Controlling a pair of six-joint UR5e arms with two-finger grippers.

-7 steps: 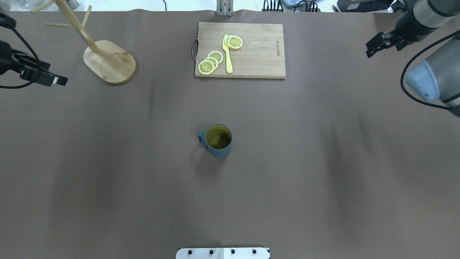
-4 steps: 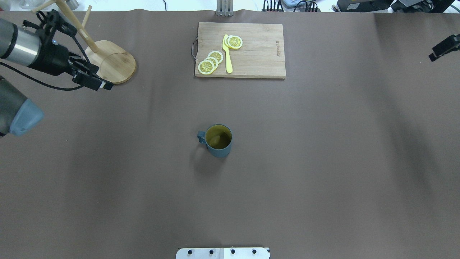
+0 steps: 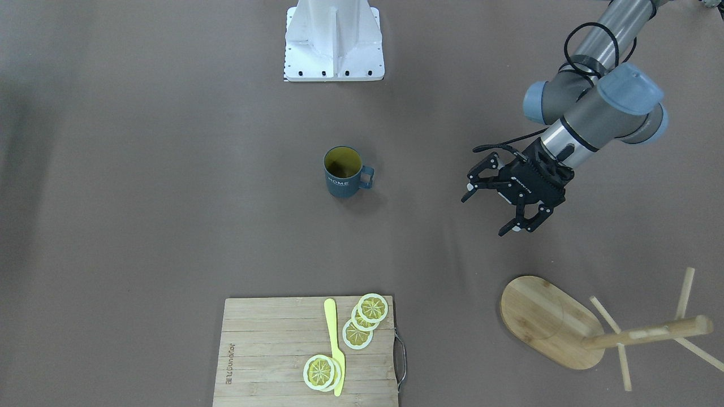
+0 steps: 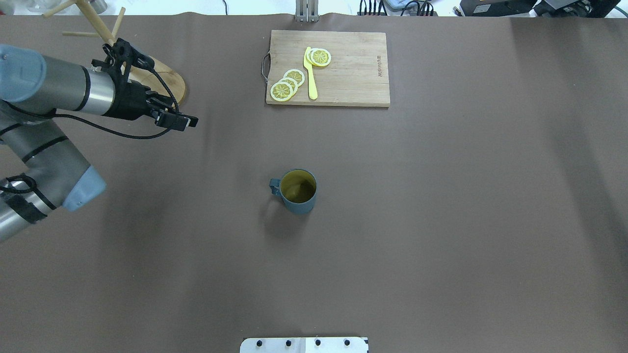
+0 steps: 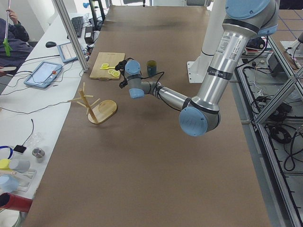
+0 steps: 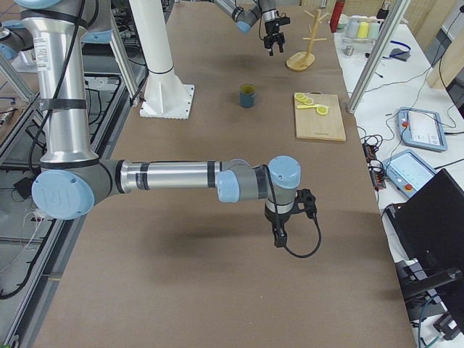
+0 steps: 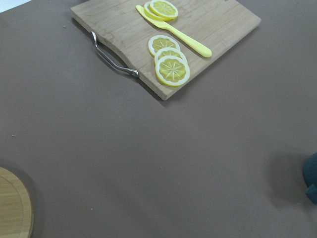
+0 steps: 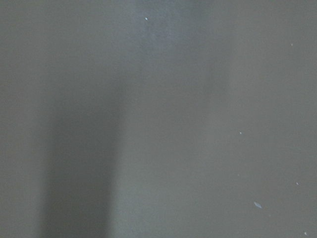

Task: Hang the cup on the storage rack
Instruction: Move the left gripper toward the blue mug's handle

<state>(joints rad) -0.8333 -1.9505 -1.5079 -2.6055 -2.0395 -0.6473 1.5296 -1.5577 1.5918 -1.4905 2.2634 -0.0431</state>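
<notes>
Since the cup (image 3: 342, 172) sits alone and our left gripper (image 3: 483, 216) hangs wide open, we think reaching over to grab it comes next; we cannot tell about our right gripper (image 6: 280, 239).

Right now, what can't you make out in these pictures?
Right end effector: shows only in the exterior right view, small; open or shut unclear.
Storage rack: overhead, pegs cut by top edge, base partly behind the left arm.
Cup: left wrist view, cut by right edge.
Right wrist view: blurred bare surface only.
</notes>
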